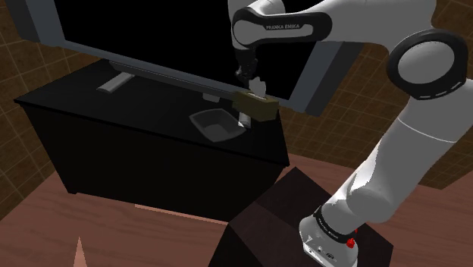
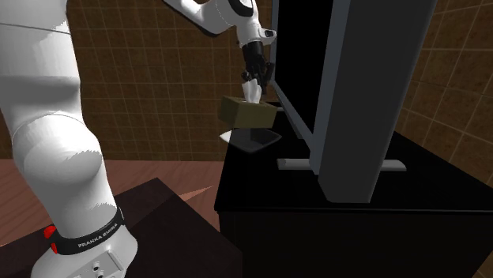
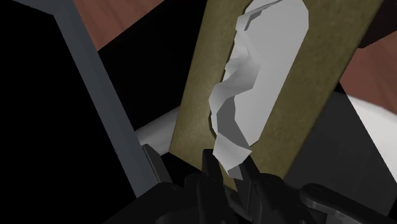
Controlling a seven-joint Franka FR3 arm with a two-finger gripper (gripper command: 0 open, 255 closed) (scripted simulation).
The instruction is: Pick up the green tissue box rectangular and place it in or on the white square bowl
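One screen (image 1: pixel 151 38): the biggest thing you have here, a flat black panel in a grey frame, standing along the back of the bench.
Bench (image 1: pixel 129 114): a plain black cabinet with a smooth top that carries the screen and the bowl.
Arm (image 1: pixel 424 114): white with dark joints, reaching from its stand over the bench's near corner.
Bowl (image 1: pixel 218 125): square and shallow with a pale rim, shaded grey inside, resting on the bench in front of the screen.
Tissue box (image 1: pixel 258 106): a rectangular olive-drab block with a matte, faintly speckled face, lifted clear of the bench.
Tool (image 1: pixel 255 89): black fingers closed narrow on the box's tissue, so you carry the box by that tuft.
Tissue (image 3: pixel 254 83): white and crumpled, rising from the oval slot in the box top.
Key relation: the box hangs straight under the tool, its long axis along the screen's lower edge. The bowl lies just below it, a little toward the shoulder view's left. By my reading, you need a short shift that way, then a lowering.
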